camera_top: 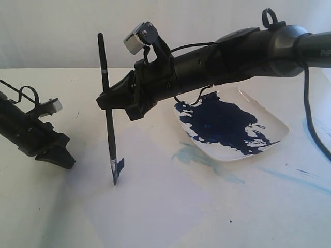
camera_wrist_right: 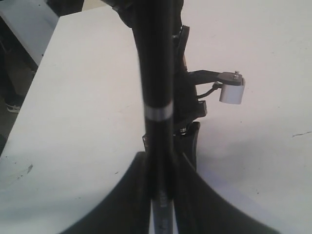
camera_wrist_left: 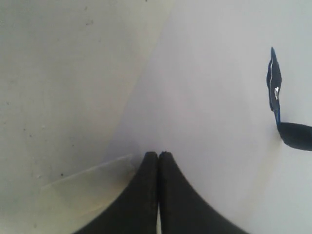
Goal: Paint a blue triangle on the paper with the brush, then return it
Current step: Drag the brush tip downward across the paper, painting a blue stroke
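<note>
My right gripper (camera_top: 105, 99) reaches across the middle and is shut on the brush (camera_top: 107, 108), which stands nearly upright. Its tip (camera_top: 115, 181) touches the paper (camera_top: 170, 206). In the right wrist view the black shaft with its silver band (camera_wrist_right: 158, 112) is clamped in the gripper (camera_wrist_right: 161, 163). A short dark-blue stroke (camera_top: 120, 166) lies beside the tip. The left wrist view shows the same stroke (camera_wrist_left: 274, 80) on the paper (camera_wrist_left: 219, 97). No blue triangle shows. My left gripper (camera_top: 63, 160) is shut and empty at the paper's left edge, its fingertips (camera_wrist_left: 158, 155) together.
A white square plate (camera_top: 274, 121) with a big dark-blue paint blotch (camera_top: 222, 121) sits right of the brush, partly under my right arm. Pale blue smears (camera_top: 199, 156) mark the surface near its front. The right arm's cable (camera_top: 312, 129) hangs at the far right.
</note>
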You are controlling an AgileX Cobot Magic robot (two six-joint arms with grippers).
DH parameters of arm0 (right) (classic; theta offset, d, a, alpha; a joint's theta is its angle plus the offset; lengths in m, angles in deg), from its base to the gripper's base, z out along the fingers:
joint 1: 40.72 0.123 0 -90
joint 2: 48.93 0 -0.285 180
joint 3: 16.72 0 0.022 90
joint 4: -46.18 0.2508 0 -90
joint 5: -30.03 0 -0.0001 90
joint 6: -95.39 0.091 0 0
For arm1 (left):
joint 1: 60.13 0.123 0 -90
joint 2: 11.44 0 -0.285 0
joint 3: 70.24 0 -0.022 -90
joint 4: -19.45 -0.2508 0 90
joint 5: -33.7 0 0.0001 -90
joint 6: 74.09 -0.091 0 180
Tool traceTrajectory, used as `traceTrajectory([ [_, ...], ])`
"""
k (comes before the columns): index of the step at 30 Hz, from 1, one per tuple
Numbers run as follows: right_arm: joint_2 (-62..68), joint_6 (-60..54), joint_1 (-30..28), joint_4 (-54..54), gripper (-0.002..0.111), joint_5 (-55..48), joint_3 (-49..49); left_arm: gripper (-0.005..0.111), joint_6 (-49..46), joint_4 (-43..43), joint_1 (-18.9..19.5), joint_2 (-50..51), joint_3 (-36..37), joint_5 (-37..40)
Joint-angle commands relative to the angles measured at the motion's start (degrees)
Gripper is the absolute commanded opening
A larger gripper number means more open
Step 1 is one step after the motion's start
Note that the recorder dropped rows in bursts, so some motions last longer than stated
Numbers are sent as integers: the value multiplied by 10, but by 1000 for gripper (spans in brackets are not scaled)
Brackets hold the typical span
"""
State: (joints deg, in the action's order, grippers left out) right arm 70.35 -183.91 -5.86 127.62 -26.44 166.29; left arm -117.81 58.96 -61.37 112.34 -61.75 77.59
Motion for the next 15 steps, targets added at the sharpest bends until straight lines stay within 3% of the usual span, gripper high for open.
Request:
traceTrajectory([
  [1,0,10,1,-5,0,-19,3,0,2,-27,0,13,7,6],
  [15,0,26,16,-25,0,-40,3,0,2,-27,0,13,7,6],
])
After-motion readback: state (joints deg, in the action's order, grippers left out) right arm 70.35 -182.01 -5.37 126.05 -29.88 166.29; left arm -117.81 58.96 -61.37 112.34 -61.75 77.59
